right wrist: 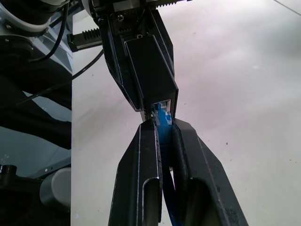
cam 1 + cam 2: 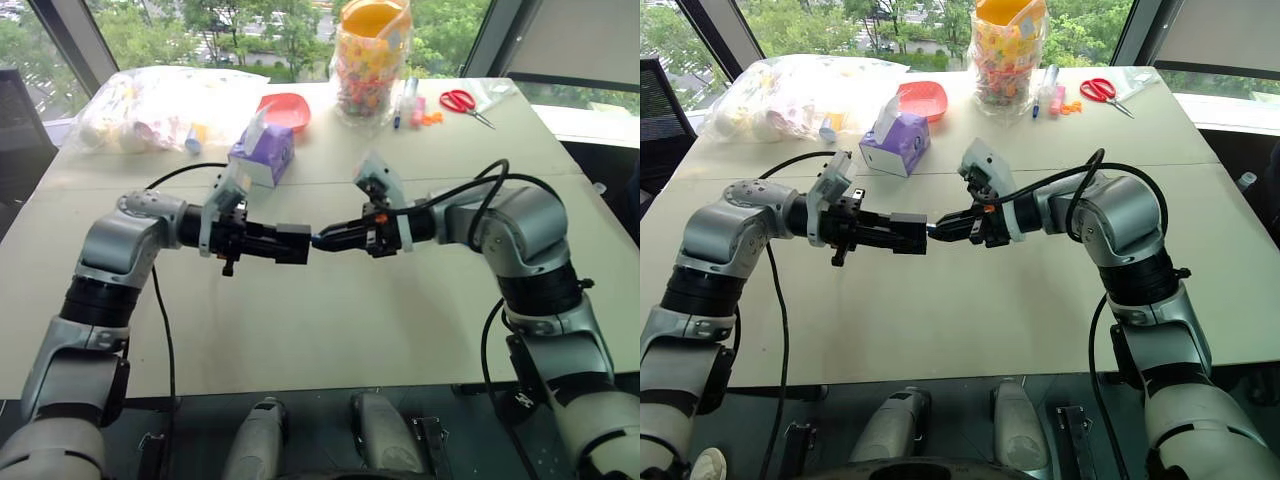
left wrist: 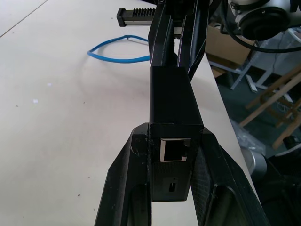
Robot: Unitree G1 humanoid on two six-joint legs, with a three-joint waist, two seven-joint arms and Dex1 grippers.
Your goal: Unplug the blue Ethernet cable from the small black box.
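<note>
Blue Ethernet cable [image 1: 162, 117] is still plugged into the small black box [image 2: 292, 243], which hangs above the bench [image 2: 330, 320] between the two arms. The left end effector [image 3: 175, 155] is clenched on the box's sides, probably to brace it so a pull meets resistance instead of dragging the box along. It leaves the near, empty port facing its wrist and the occupied port facing the other arm. The right end effector [image 1: 162, 136] is clamped on the blue plug right at the box's face, its tips nearly touching the housing. The cord's slack loops in the air behind, so nothing seems to tug against a straight pull away from the box.
</note>
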